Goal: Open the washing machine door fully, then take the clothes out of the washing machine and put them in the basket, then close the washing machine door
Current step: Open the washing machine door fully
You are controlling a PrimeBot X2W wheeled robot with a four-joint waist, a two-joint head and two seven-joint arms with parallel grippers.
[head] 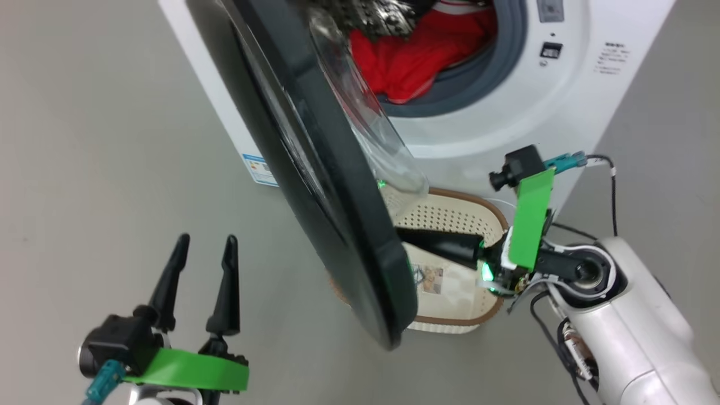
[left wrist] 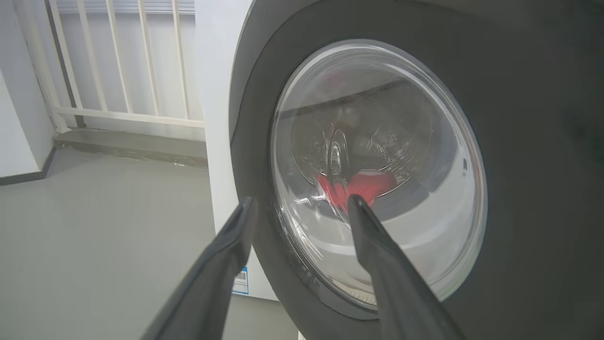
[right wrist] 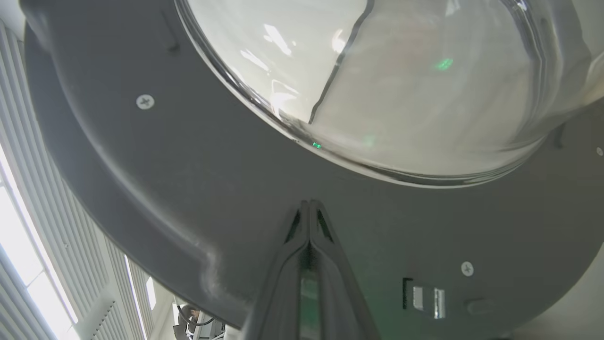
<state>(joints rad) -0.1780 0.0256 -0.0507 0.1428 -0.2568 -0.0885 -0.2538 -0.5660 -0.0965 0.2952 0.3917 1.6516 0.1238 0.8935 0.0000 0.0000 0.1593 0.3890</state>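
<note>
The washing machine door (head: 326,185) stands partly open, edge-on to my head camera, its black rim and clear glass bowl swung out from the white washing machine (head: 506,112). Red clothes (head: 416,56) lie in the drum mouth. The cream basket (head: 450,219) sits on the floor below, partly behind the door. My right gripper (right wrist: 309,204) is shut, fingertips against the door's grey inner face (right wrist: 188,189) just under the glass bowl; in the head view its fingers (head: 444,244) reach behind the door's lower edge. My left gripper (head: 205,242) is open at lower left, clear of the door's outer side (left wrist: 519,141).
Grey floor (head: 84,140) spreads to the left of the machine. A white railing (left wrist: 118,71) and a low step stand beyond the machine's side. Cables trail from my right arm (head: 613,298) beside the basket.
</note>
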